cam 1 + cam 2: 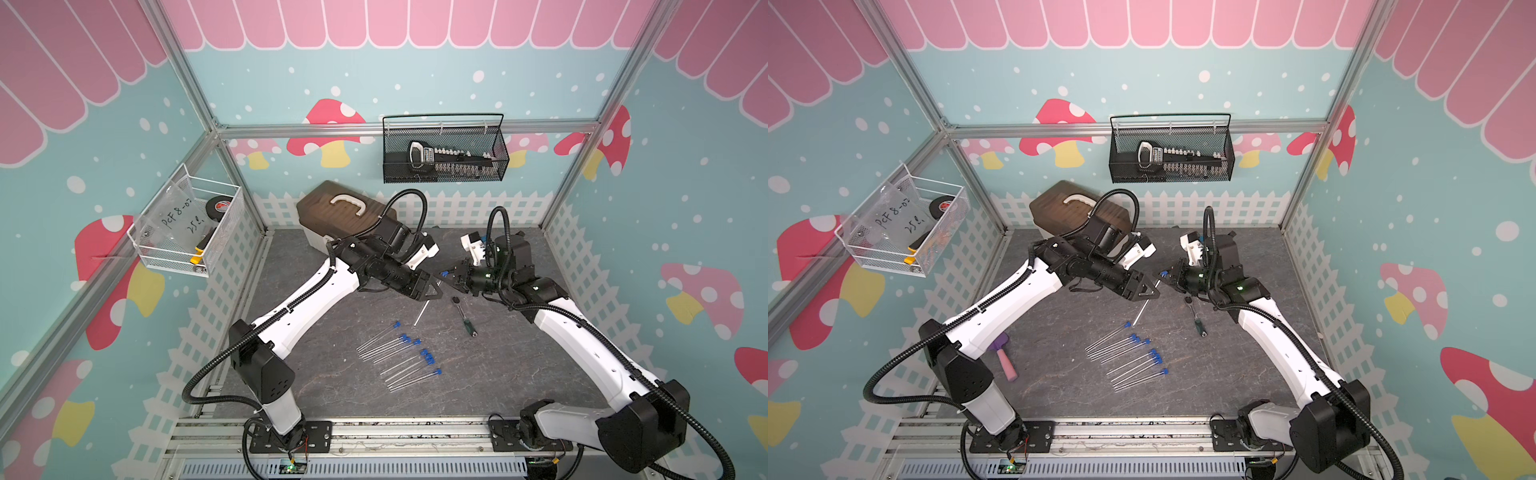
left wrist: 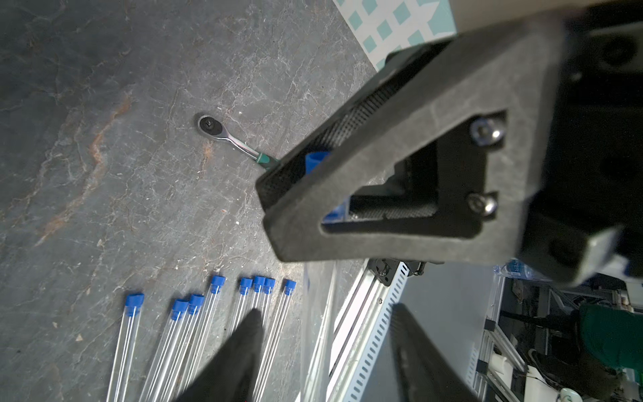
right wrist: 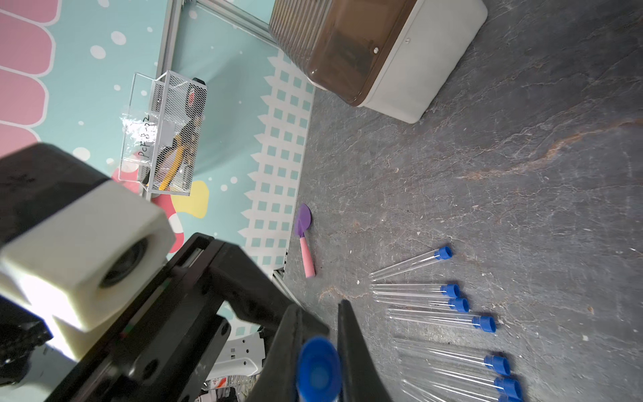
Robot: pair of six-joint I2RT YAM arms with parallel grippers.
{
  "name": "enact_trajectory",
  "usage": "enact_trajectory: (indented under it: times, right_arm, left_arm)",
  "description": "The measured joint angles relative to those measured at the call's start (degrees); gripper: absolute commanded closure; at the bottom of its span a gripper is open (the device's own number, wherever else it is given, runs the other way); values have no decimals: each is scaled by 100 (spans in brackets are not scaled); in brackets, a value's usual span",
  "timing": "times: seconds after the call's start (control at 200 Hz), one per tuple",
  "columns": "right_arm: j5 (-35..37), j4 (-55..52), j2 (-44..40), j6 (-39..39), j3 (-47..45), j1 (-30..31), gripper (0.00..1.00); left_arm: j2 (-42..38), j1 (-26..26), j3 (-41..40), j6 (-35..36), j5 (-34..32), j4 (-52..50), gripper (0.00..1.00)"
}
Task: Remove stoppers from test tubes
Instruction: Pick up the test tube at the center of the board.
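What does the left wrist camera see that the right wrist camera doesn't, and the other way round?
Only the left wrist view shows the ratchet wrench. Only the right wrist view shows the brown-lidded box, the white wire basket and the purple scoop. Both show the row of stoppered test tubes and the blue stopper pinched in the right gripper.

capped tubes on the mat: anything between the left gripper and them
Only the capped tube held by the right gripper. It sits just below the open left gripper, on the way down to the row of capped tubes. The ratchet wrench lies off to one side, apart from the row. Nothing covers the tubes themselves.
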Motion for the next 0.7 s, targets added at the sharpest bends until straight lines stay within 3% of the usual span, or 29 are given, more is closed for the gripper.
enact_trajectory:
  times: [0.31,0.405,0.455,0.49,0.57,0.63,0.7]
  right_arm:
    - [0,422,-22,428,-96,0,89]
    - [-39,516,-22,511,-101,0,89]
    - [-52,555,-22,538,-101,0,89]
    - [-63,584,-22,555,-101,0,89]
    - [-87,649,-22,597,-105,0,89]
    - [-98,675,-20,623,-107,0,89]
    - [-105,715,-20,649,-127,0,89]
  left_arm:
    - [-94,83,-568,-79,37,389,3]
    - [-197,90,-787,-107,37,492,26]
    - [-223,96,-820,-153,59,522,48]
    - [-238,105,-822,-127,68,542,56]
    - [-254,120,-822,-127,114,588,58]
    - [-264,120,-822,-122,146,605,66]
    - [-278,118,-820,-105,170,616,66]
